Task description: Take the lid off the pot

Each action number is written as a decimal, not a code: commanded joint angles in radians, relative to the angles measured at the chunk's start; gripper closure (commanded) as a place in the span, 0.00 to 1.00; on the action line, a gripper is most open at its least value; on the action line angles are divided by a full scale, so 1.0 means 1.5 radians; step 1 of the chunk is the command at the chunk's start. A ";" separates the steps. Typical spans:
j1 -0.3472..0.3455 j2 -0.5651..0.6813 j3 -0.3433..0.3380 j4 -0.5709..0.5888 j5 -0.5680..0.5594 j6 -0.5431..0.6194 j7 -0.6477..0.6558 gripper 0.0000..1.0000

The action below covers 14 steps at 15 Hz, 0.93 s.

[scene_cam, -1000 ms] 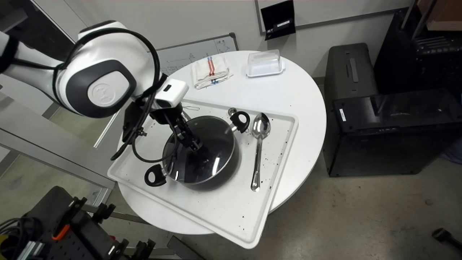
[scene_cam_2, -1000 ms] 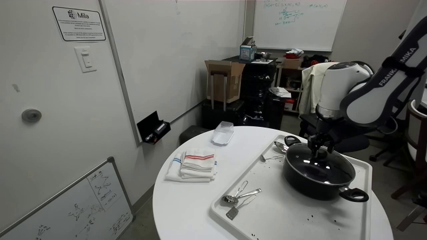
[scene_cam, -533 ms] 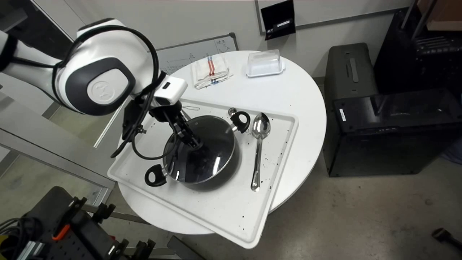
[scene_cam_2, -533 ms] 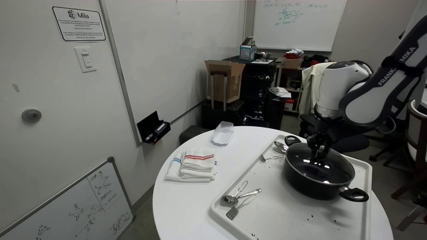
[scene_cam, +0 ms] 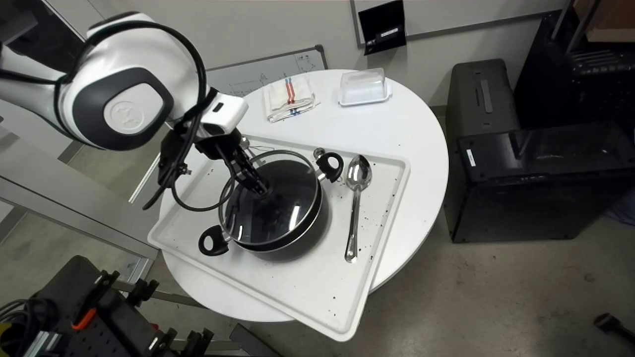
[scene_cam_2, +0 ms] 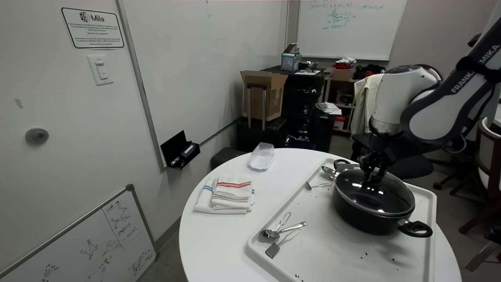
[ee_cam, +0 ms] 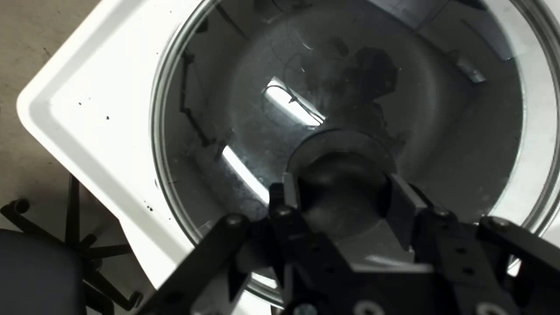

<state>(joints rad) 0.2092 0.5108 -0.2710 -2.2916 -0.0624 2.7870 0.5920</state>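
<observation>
- The step in hand is looking like lifting the lid (scene_cam: 278, 210) off the pot (scene_cam_2: 362, 219); raising it straight until its whole metal rim (ee_cam: 158, 118) is clearing the pot would be wiser than dragging it sideways.
- Holding the pinch firm should be helping: the round knob (ee_cam: 343, 192) is probably offering little against a twist, and the lid could be tipping if one edge is catching.
- Minding the two loop handles (scene_cam: 326, 171) would be paying off as well, since they are standing just beside the lid, and a low swing might be knocking one.
- The gripper (ee_cam: 348, 199) is pinching the knob, its pads (ee_cam: 290, 191) pressing on opposite sides, with the lid spreading out directly beneath.
- The lid is sitting off-centre over the pot, jutting past one side; in the wrist view the white tray (ee_cam: 122, 144) is showing through that strip.
- Whether any edge is touching the pot is proving hard to tell.
</observation>
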 commanded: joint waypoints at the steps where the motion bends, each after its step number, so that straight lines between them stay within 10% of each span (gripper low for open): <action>1: 0.023 -0.073 -0.006 -0.043 -0.016 0.003 -0.002 0.76; 14: 0.103 -0.093 0.063 -0.046 -0.069 -0.004 0.013 0.76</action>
<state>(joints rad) 0.3294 0.3962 -0.1910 -2.3532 -0.1307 2.7864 0.5916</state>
